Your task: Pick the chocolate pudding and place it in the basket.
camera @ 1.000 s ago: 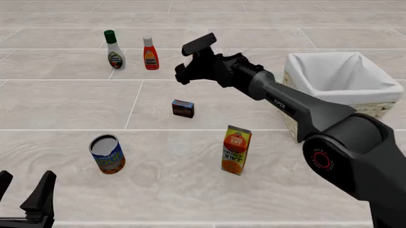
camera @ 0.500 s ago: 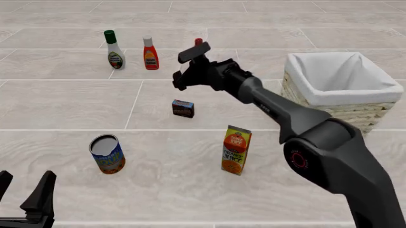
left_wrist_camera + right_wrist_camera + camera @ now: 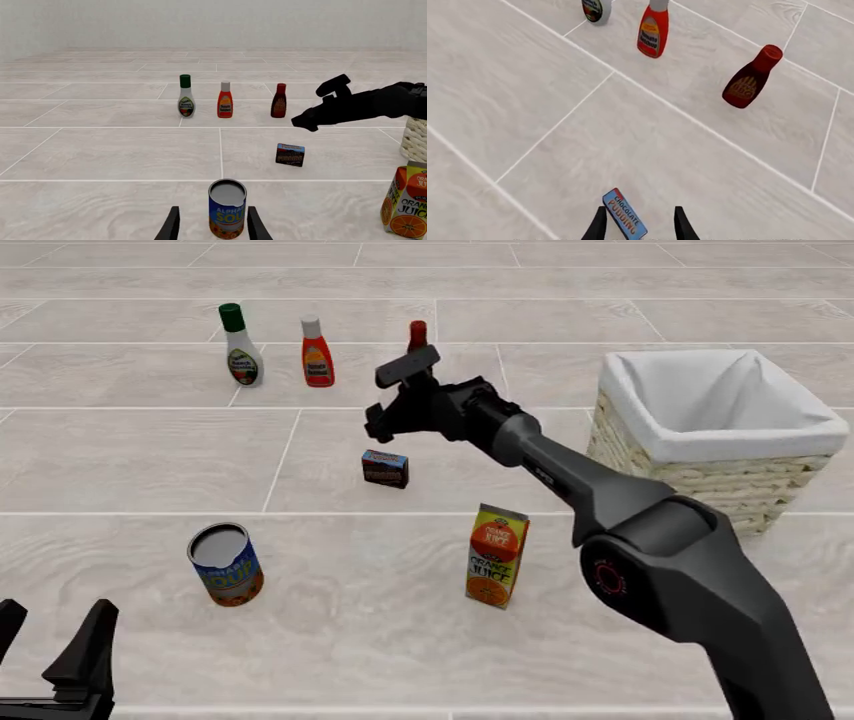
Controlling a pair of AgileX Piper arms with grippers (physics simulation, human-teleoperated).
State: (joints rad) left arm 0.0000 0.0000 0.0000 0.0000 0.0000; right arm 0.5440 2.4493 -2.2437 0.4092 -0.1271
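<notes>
Hovering with fingers spread above the chocolate pudding [image 3: 384, 469], upright on the floor left of the basket [image 3: 694, 472], the right gripper [image 3: 398, 395] may tip this small box if it descends off-centre.

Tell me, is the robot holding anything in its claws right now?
No, nothing is held. The right gripper hangs open above the chocolate pudding, not touching it. The left gripper is open too, away from everything.

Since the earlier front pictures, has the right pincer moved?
Yes. The right pincer has come down toward the small dark brown chocolate pudding box, uncovering the dark red bottle behind.
</notes>
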